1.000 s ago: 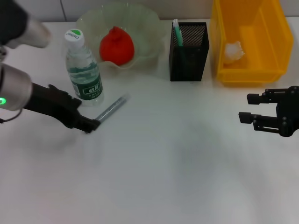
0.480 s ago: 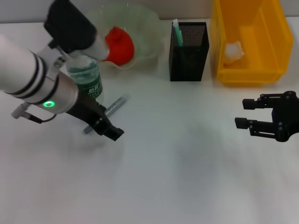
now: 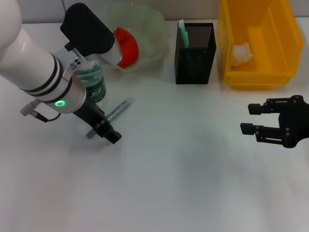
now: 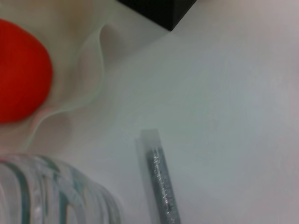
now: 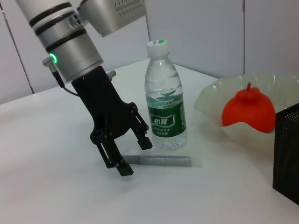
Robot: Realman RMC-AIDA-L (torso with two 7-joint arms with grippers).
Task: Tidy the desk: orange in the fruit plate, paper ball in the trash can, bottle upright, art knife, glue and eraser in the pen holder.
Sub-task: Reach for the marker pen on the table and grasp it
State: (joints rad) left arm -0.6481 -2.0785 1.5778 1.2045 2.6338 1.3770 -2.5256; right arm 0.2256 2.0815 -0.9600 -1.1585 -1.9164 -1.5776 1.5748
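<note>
Right wrist view shows left gripper point(image 5: 133, 156) fingers spread, straddling slim grey metallic art knife point(image 5: 161, 161) lying beside upright clear plastic bottle point(image 5: 164, 109), surface's left-rear. Right gripper point(image 3: 252, 119) open, right edge.

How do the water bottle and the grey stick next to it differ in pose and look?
The water bottle stands upright on the table; the grey stick lies flat at its foot. The bottle is clear, with a green label and a white cap; the stick is grey and plain. The bottle is wide; the stick is thin. Both are near the open left gripper, which is down over one end of the stick. The right gripper is far off.
</note>
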